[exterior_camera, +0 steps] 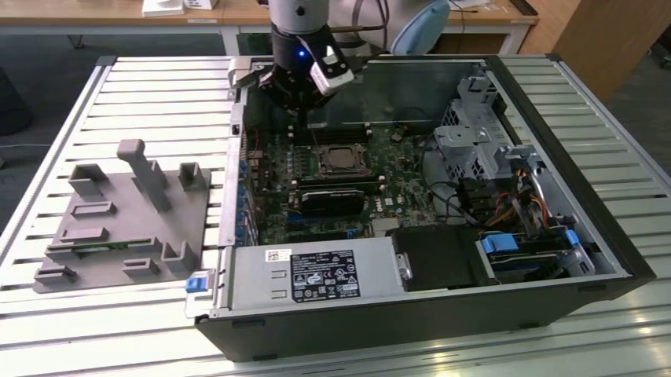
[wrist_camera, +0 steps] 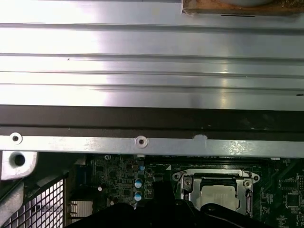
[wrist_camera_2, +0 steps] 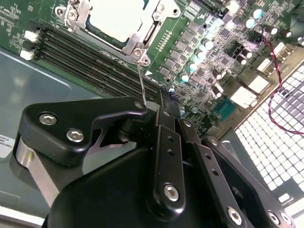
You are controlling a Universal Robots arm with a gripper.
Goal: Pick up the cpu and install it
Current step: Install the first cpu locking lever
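Clenched, empty claw (wrist_camera_2: 164, 97) hovers beside the cpu (wrist_camera_2: 118, 16) seated in its socket (wrist_camera: 217, 190).

The slatted metal table (exterior_camera: 74, 126) carries two items. The open computer case (exterior_camera: 587, 236) lies on its side at the 3 o'clock half. The grey plastic fixture (exterior_camera: 121, 228) with upright posts sits at 9 o'clock, just beside the case.
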